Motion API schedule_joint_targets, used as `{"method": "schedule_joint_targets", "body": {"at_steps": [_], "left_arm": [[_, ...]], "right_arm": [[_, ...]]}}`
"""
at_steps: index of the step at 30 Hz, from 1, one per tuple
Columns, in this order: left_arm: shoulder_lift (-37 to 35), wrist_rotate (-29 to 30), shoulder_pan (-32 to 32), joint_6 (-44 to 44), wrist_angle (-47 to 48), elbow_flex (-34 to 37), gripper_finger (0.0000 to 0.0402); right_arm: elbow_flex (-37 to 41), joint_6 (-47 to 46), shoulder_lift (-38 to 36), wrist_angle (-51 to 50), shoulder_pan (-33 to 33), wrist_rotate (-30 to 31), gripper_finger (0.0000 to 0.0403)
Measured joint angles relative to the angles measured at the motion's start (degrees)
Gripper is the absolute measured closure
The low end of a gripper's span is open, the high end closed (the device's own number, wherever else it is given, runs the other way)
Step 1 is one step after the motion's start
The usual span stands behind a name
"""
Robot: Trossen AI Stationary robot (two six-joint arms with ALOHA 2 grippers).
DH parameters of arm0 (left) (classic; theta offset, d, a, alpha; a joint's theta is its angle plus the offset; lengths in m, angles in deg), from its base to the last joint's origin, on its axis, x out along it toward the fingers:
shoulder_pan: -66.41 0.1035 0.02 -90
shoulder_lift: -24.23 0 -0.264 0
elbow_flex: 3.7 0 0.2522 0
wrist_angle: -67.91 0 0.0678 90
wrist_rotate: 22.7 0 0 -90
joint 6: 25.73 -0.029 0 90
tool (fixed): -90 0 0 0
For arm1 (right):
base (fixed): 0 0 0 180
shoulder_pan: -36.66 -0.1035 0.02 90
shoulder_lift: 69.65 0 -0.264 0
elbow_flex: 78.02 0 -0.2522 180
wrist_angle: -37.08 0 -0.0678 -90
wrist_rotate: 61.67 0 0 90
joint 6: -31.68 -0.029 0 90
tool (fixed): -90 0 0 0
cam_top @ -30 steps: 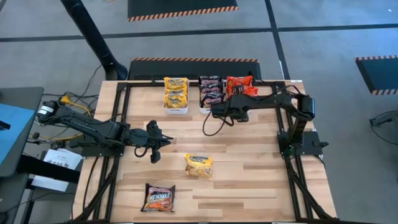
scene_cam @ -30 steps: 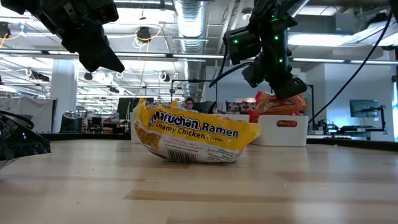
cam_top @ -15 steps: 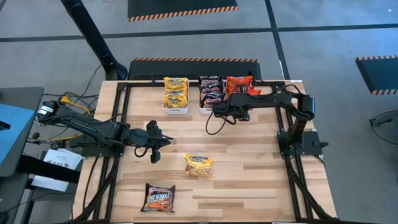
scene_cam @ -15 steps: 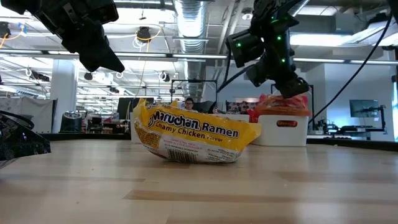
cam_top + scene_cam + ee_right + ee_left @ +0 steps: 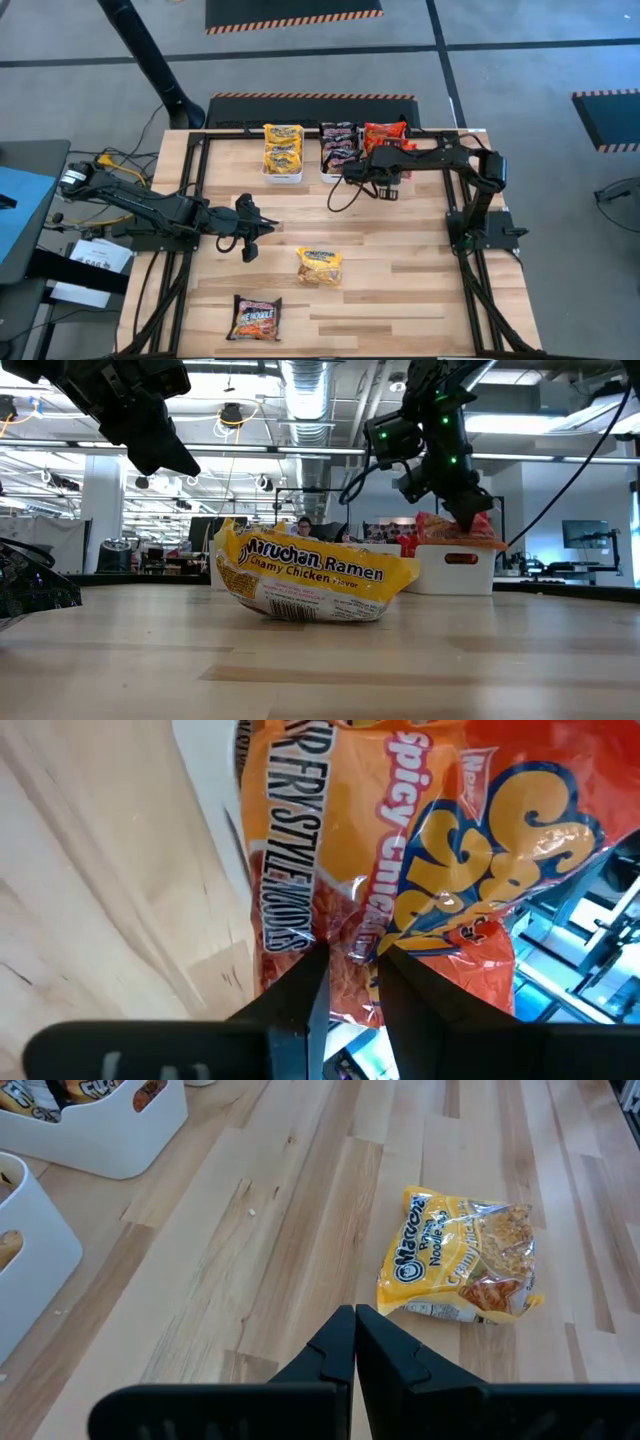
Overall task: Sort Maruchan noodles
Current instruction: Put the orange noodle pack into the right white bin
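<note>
A yellow Maruchan packet [image 5: 320, 266] [image 5: 315, 575] [image 5: 462, 1260] lies flat mid-table. A dark packet [image 5: 256, 317] lies near the table's near edge. Three white bins stand at the far edge: one with yellow packets [image 5: 283, 150], one with dark packets [image 5: 338, 148], one with red packets [image 5: 384, 135]. My right gripper [image 5: 388, 170] [image 5: 470, 512] [image 5: 350, 958] is over the red bin, part open at a red-orange packet [image 5: 430, 840]. My left gripper [image 5: 248, 235] [image 5: 355, 1320] hovers shut above bare wood, left of the yellow packet. My right gripper has let go of the red-orange packet, its two fingers parted at a crinkled spot of its printed face [image 5: 350, 932]. It comes from above, slanting down. The packet [image 5: 455, 530] lies under the fingers at the red bin's rim; whether it rests on the packets inside, I cannot tell.
The red bin's white wall [image 5: 460, 570] stands behind the yellow packet in the low view. A black frame [image 5: 200, 160] runs along the table's edges. Bare wood [image 5: 400, 270] lies between the bins and the loose packets.
My right gripper has carried the red-orange packet a little way down, over the red bin. The packet now sits lower, at the bin's rim. The left arm has kept still.
</note>
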Motion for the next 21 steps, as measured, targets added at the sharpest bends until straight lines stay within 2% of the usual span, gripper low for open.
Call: {"method": "schedule_joint_targets", "body": {"at_steps": [8, 15, 17, 21], "left_arm": [[0.01, 0.0, 0.01, 0.03, 0.84, 0.0, 0.0401], [0.01, 0.0, 0.01, 0.17, 2.34, 0.02, 0.0401], [0.01, 0.0, 0.02, 0.47, 2.33, 0.02, 0.0401], [0.01, -0.02, 0.02, 0.71, 2.36, 0.02, 0.0401]], "right_arm": [[-0.49, -0.38, 0.08, -0.95, 0.97, 3.01, 0.0291], [-6.11, -3.73, 0.09, -7.15, -1.41, 4.11, 0.0291], [-7.88, -5.88, 0.09, -10.69, -1.96, 0.59, 0.0291], [-8.57, -9.08, 0.03, -12.92, -2.28, -12.17, 0.0291]]}}
